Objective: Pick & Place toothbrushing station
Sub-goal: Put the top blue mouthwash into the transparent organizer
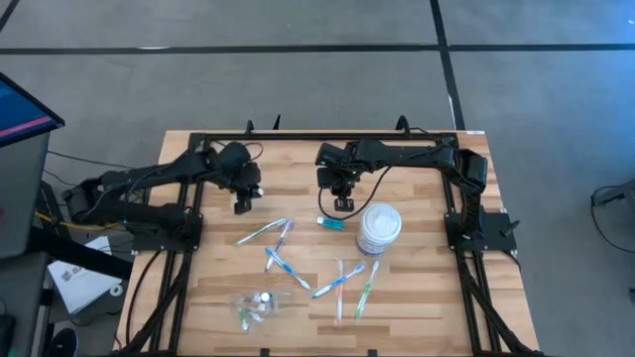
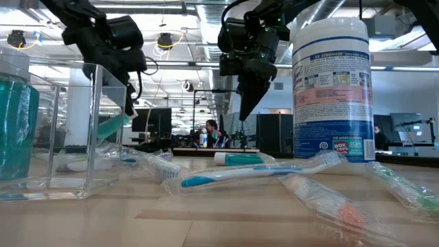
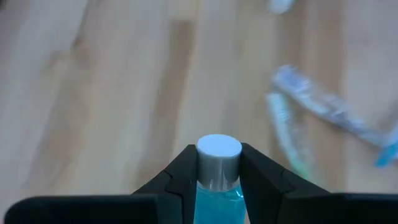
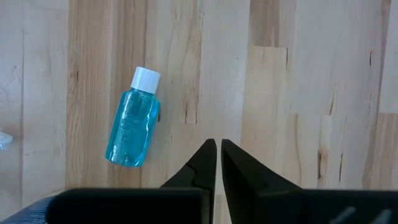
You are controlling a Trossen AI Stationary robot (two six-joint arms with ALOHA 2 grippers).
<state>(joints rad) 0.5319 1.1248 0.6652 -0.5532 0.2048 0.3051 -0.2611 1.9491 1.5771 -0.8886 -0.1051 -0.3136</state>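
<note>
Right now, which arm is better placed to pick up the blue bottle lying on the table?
Right: its claw is empty, shut, just above the bottle. The left claw already holds another bottle.

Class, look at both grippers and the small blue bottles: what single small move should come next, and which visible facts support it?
Probably the left gripper should carry its blue bottle toward the clear plastic box: its fingers are shut on the bottle. The right gripper hangs shut and empty above the table beside a second bottle lying flat.
</note>
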